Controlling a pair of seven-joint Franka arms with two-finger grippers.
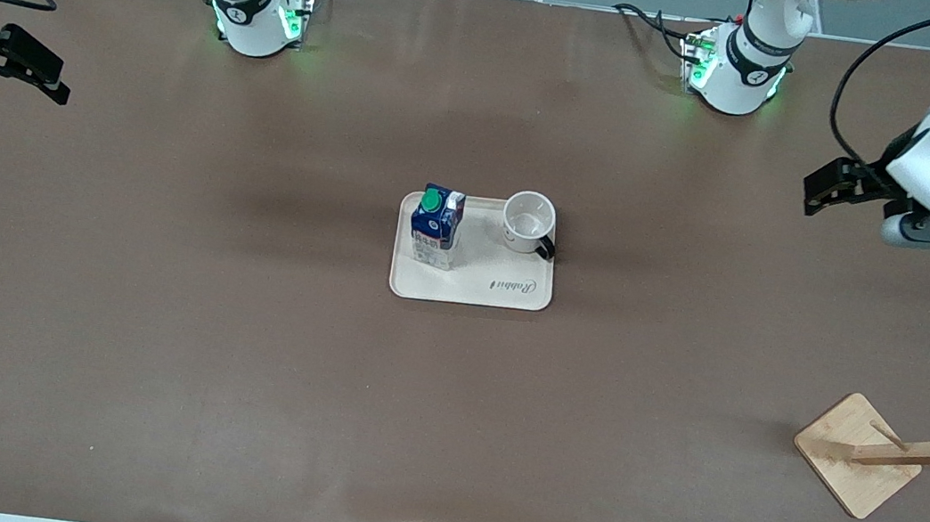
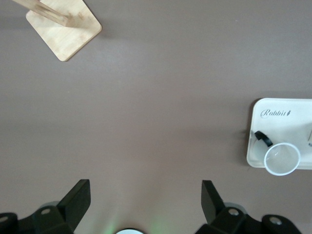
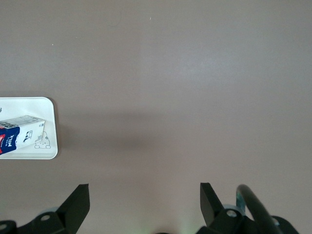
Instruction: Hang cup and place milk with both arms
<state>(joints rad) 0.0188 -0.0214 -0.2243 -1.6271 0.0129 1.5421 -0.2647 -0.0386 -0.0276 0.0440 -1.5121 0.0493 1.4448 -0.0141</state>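
Note:
The white cup (image 1: 529, 223) with a black handle stands upright on a cream tray (image 1: 444, 285) at the middle of the table. The dark-blue and white milk carton (image 1: 436, 226) with a green cap stands beside it on the tray, toward the right arm's end. My left gripper (image 1: 817, 192) is open and empty, up over bare table at the left arm's end. My right gripper (image 1: 57, 82) is open and empty over the right arm's end. The left wrist view shows its open gripper (image 2: 145, 195), the cup (image 2: 282, 158) and the tray (image 2: 273, 131). The right wrist view shows its open gripper (image 3: 145, 197) and the milk (image 3: 22, 134).
A wooden cup rack (image 1: 898, 453) with pegs on a square base stands at the left arm's end, nearer to the front camera than the tray; its base shows in the left wrist view (image 2: 63, 27). A brown mat covers the table.

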